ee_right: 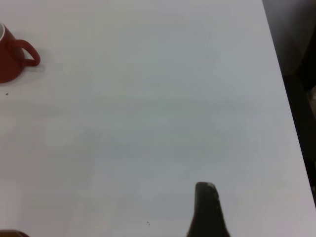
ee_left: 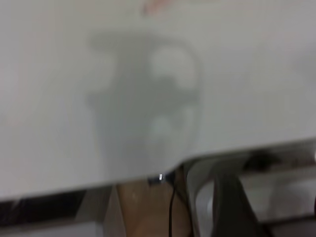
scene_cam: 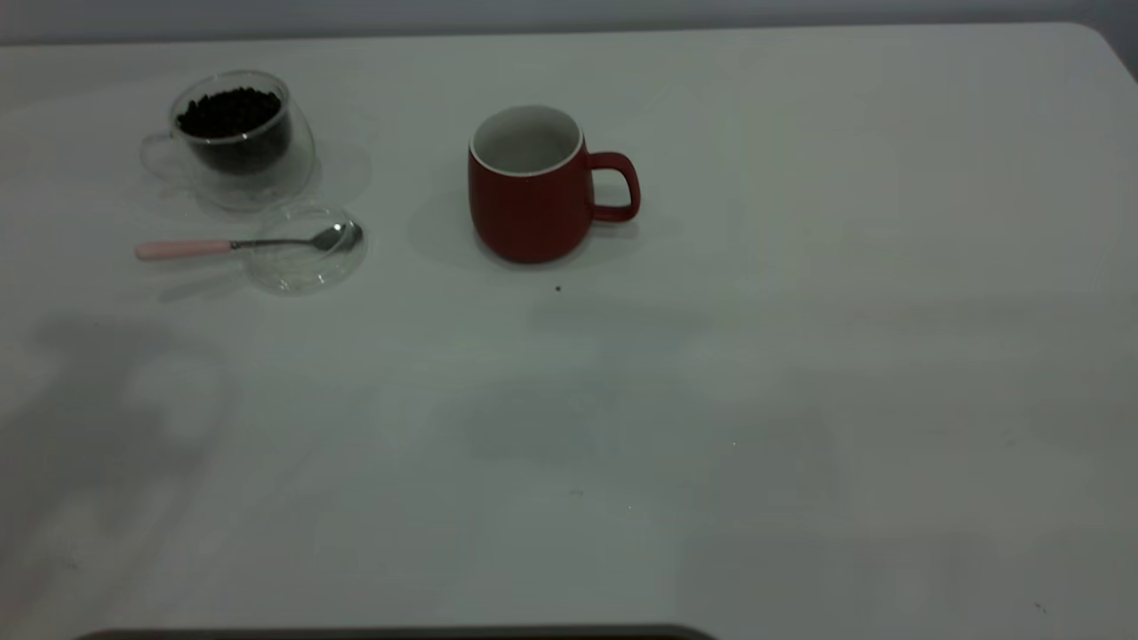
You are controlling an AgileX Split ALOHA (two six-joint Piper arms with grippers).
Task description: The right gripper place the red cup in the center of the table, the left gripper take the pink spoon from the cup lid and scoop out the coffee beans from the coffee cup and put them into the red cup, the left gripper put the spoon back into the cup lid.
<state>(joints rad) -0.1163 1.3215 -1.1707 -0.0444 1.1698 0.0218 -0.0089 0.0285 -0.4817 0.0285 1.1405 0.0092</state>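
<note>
The red cup (scene_cam: 532,185) stands upright near the middle of the table (scene_cam: 800,356), its handle to the right; it also shows far off in the right wrist view (ee_right: 11,59). At the back left the clear coffee cup (scene_cam: 238,138) holds a heap of coffee beans (scene_cam: 228,111). In front of it lies the cup lid (scene_cam: 307,253) with the pink spoon (scene_cam: 209,247) resting across it, bowl in the lid, handle sticking out left. Neither arm shows in the exterior view. My right gripper (ee_right: 205,187) hovers over bare table open, with one dark tip in view, empty. My left gripper (ee_left: 228,197) is a blurred dark shape by the table's front edge.
Soft shadows of the arms fall on the front left and front middle of the table. A small dark speck (scene_cam: 558,288) lies just in front of the red cup. The table's right edge (ee_right: 284,98) runs beside the right gripper.
</note>
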